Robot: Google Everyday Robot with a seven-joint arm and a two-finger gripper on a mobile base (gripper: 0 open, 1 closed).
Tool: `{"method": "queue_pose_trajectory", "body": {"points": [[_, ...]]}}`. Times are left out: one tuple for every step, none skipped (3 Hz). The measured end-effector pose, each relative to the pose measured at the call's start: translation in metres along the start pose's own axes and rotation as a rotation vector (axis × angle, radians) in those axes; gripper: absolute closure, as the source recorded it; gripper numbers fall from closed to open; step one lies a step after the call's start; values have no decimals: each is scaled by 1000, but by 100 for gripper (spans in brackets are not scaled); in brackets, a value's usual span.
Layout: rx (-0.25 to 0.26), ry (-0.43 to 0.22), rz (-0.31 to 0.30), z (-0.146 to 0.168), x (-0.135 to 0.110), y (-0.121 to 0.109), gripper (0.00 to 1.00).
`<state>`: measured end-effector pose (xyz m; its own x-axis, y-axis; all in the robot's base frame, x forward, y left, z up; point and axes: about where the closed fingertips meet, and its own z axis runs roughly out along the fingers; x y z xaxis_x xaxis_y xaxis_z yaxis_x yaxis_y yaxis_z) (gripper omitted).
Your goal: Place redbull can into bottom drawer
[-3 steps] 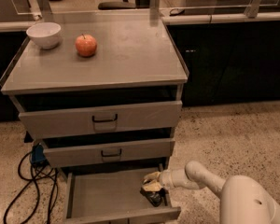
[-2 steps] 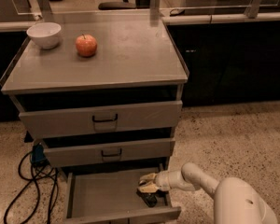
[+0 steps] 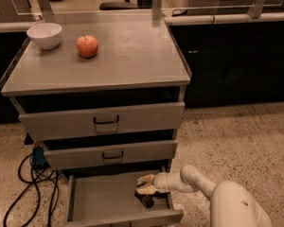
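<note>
The bottom drawer [image 3: 102, 200] is pulled open, showing a shallow grey tray. My gripper [image 3: 145, 185] reaches in from the right and hangs over the drawer's right part. A small dark shape [image 3: 146, 202] sits just under the gripper against the drawer floor. It looks like the redbull can, mostly hidden by the gripper. I cannot tell whether it is held or resting on the floor.
The two upper drawers [image 3: 104, 122] with black handles are slightly out. A red-orange apple [image 3: 87, 46] and a white bowl [image 3: 44, 34] stand on the cabinet top. Black cables [image 3: 31, 183] lie on the floor to the left. My white arm [image 3: 236, 205] fills the lower right.
My gripper has moved a little to the left, further over the open bottom drawer. The dark shape under it moved along with it.
</note>
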<state>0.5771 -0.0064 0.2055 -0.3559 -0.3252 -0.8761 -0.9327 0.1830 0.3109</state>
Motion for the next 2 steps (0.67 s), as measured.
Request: {"method": "queue_pose_trajectory", "body": {"points": [[0, 0, 0, 0, 0, 0, 58], [0, 0, 0, 0, 0, 0, 35]]}}
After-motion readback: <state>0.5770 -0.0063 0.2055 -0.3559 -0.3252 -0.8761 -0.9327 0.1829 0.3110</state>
